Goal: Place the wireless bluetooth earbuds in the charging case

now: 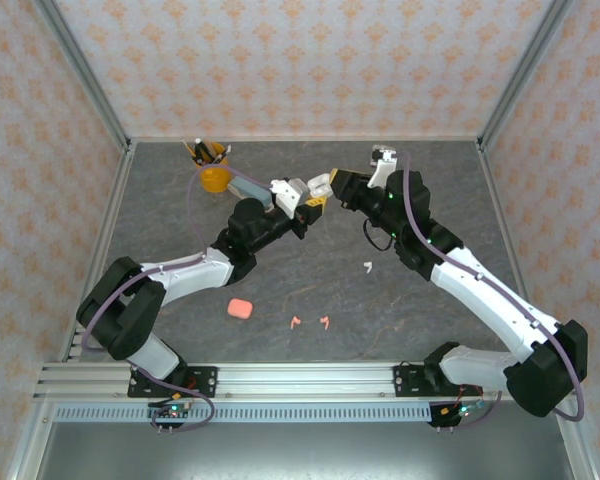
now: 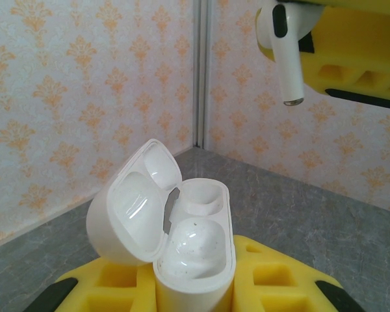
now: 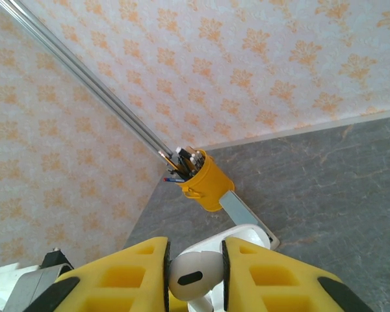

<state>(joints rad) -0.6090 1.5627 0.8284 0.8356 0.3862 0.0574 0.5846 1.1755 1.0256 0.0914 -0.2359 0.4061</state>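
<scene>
White stemmed earbud (image 2: pixel 285 55) | pinched by right jaws | glossy open case (image 2: pixel 196 263) | clamped by left jaws

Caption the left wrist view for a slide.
Left hand grips open white plastic charging case; right hand holds white stemmed earbud above, stem down.

Lab-style robot test cell: patterned wall panels (image 1: pixel 280 60) on aluminium posts (image 1: pixel 85 70) enclose a grey tabletop (image 1: pixel 380 310), with arms (image 1: pixel 180 272) bolted to a rail (image 1: pixel 310 378).
</scene>
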